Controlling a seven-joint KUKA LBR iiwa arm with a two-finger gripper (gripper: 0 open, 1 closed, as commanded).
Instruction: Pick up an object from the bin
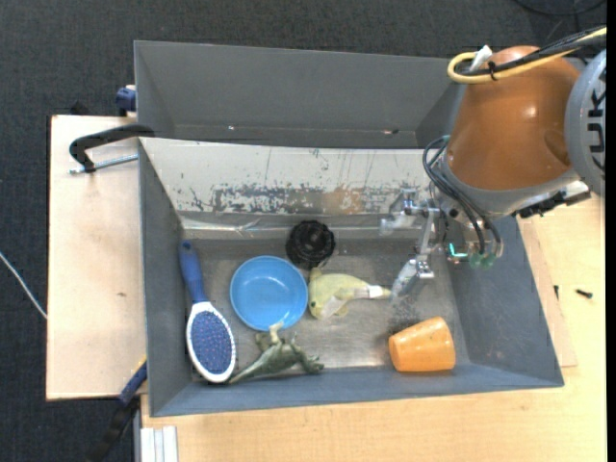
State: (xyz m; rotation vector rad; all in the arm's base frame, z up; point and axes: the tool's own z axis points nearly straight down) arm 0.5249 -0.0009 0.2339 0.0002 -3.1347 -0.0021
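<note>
My gripper [398, 254] hangs over the bin's right middle, below the orange wrist cover. Its two metal fingers stand apart, open, with nothing between them. The lower fingertip [404, 283] is just right of the thin end of a pale yellow-green soft thing [337, 295] lying on the bin floor. Whether they touch I cannot tell. An orange cup [422, 346] lies on its side near the front wall, below the gripper. A black round ribbed thing [310, 243] sits to the left, close to the back wall.
A blue bowl [269, 293] sits left of the yellow-green thing. A blue-handled brush with a white oval head [207, 330] lies along the left wall. A small green leafy toy [279, 359] rests at the front.
</note>
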